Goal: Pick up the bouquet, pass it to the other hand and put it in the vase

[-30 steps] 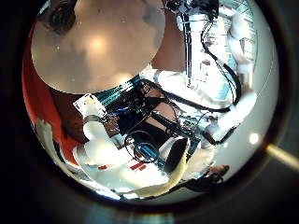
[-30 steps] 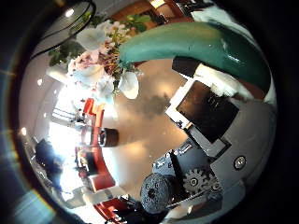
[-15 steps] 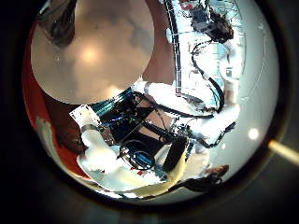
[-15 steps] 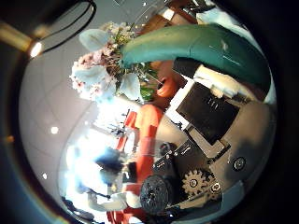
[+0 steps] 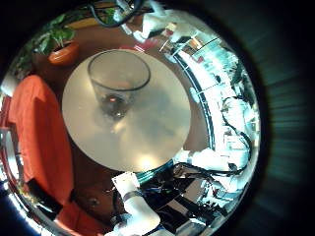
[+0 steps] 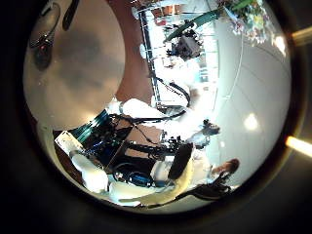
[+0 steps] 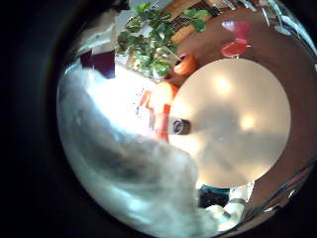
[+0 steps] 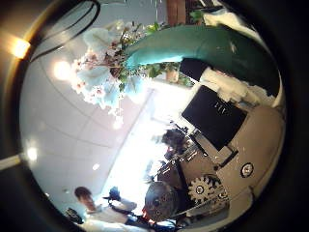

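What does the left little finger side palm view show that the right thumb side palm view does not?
Only the left little finger side view shows the clear glass vase, standing empty on the round pale table. Only the right thumb side view shows the bouquet of pale flowers with a teal wrapped stem, close to the right hand. Both show parts of their own hand's black and white body at the edge.

Round pale desk sits on a reddish-brown floor. An orange-red seat is right beside the desk, with a potted plant nearby. Ceiling is pale grey with small bright lights.
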### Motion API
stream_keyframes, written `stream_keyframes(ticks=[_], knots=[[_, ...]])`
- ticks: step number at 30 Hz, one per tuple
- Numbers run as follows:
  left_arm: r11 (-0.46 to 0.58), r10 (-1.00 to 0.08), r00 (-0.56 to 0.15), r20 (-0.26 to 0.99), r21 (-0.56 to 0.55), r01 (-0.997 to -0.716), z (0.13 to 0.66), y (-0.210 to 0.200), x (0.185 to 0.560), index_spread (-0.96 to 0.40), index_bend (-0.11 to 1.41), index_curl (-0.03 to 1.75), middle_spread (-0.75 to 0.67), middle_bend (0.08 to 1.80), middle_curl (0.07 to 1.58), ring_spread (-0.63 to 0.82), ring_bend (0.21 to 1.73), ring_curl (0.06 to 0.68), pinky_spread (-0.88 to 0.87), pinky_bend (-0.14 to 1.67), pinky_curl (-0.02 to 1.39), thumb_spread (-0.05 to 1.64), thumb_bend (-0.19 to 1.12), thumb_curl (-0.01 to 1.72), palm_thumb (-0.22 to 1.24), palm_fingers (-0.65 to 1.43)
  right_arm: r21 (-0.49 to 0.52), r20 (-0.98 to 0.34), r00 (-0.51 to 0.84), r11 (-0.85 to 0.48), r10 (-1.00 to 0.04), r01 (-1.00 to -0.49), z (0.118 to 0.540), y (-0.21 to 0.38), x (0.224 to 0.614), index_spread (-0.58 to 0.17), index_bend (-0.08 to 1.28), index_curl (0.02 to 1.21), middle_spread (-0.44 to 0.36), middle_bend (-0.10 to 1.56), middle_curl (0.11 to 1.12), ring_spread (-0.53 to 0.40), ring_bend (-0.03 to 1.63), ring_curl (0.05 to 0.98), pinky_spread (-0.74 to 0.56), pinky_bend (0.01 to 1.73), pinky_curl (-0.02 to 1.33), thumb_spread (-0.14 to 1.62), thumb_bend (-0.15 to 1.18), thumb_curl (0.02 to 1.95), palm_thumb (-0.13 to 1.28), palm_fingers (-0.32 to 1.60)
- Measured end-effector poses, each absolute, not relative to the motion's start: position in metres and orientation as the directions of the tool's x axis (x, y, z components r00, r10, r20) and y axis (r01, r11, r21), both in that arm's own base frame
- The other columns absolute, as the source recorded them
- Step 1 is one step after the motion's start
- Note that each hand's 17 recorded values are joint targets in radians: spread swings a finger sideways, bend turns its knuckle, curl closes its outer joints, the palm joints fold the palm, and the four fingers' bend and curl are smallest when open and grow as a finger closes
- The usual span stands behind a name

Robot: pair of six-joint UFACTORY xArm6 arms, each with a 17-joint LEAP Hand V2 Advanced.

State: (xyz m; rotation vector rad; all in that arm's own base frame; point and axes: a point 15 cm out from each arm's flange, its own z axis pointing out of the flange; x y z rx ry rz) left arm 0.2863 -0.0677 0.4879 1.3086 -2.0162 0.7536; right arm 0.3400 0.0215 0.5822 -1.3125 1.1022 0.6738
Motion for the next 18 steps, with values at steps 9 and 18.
stream_keyframes(ticks=[9, 18], knots=[[0.326, -0.387, -0.288, 0.876, -0.162, -0.931, 0.5, -0.087, 0.279, 0.16, 0.16, 0.3, 0.48, 0.2, 0.33, 0.58, 0.45, 0.226, 0.55, 0.21, 0.32, 0.91, -0.03, 0.29, 0.02, 0.03, -0.383, -0.923, 0.381, -0.03, 0.055, -0.923, 0.575, 0.087, 0.309, -0.206, 1.22, 0.85, -0.127, 1.39, 0.79, -0.182, 1.49, 0.681, -0.18, 1.3, 0.79, 0.83, 0.0, 1.16, 1.1, 1.14], [0.323, -0.224, -0.238, 0.945, -0.158, -0.933, 0.507, -0.117, 0.273, 0.16, 0.16, 0.3, 0.49, 0.2, 0.33, 0.58, 0.45, 0.224, 0.55, 0.21, 0.32, 0.9, -0.03, 0.31, 0.04, 0.04, -0.356, -0.933, 0.357, -0.209, 0.034, -0.911, 0.548, 0.14, 0.291, -0.204, 1.23, 0.84, -0.127, 1.39, 0.78, -0.182, 1.49, 0.682, -0.19, 1.27, 0.83, 0.83, 0.0, 1.2, 1.1, 1.14]])
